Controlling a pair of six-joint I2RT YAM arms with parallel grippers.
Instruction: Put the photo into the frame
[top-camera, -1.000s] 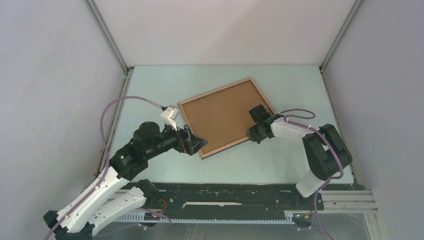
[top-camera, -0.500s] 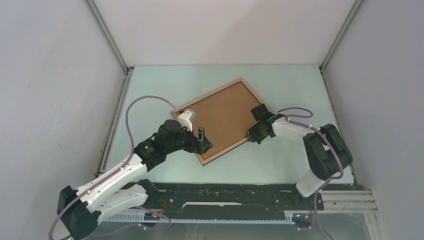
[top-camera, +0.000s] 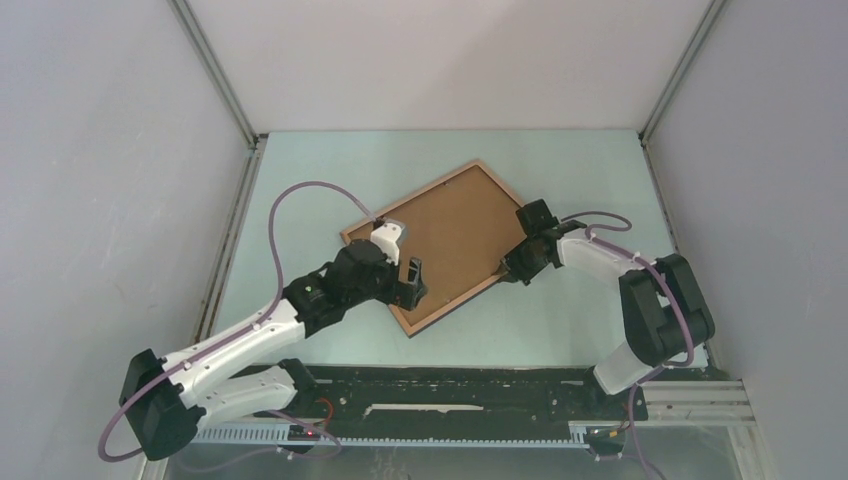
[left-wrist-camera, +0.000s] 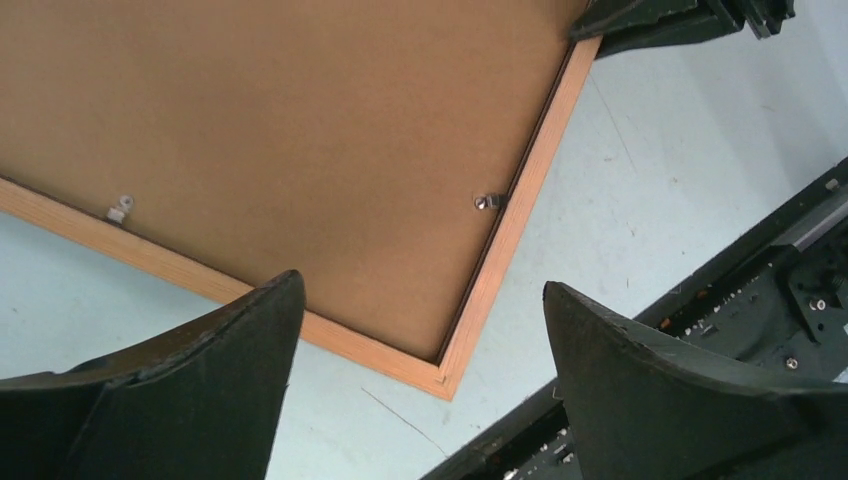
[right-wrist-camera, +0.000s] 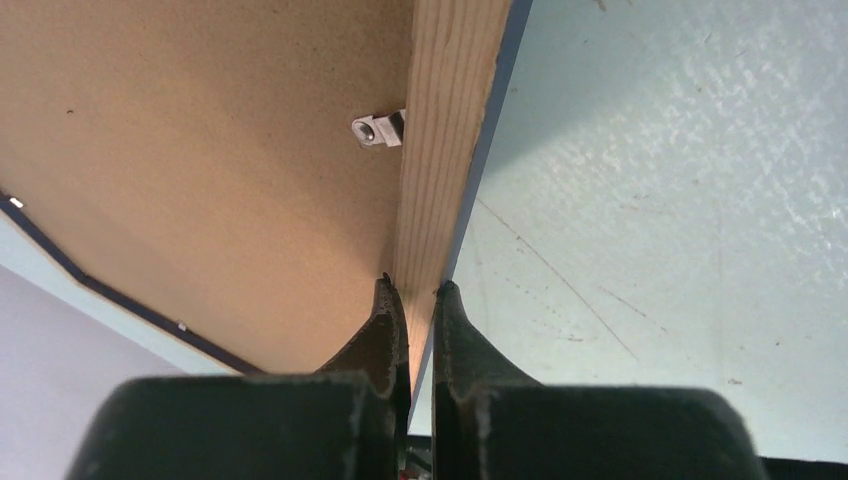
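Note:
The wooden frame lies back side up, its plain brown board showing, turned like a diamond on the pale green table. My right gripper is shut on the frame's right edge; in the right wrist view the jaws pinch the wooden rail and that edge is lifted off the table. My left gripper is open and empty, hovering over the frame's near corner. The photo is not visible in any view; a thin blue edge shows under the rail in the right wrist view.
Small metal retaining tabs sit along the frame's back, one also in the right wrist view. The black rail at the table's near edge lies close to the frame's near corner. Grey enclosure walls surround the table.
The left arm has moved down, staying near the frame's near corner. The frame has rotated counter-clockwise, held by the right gripper.

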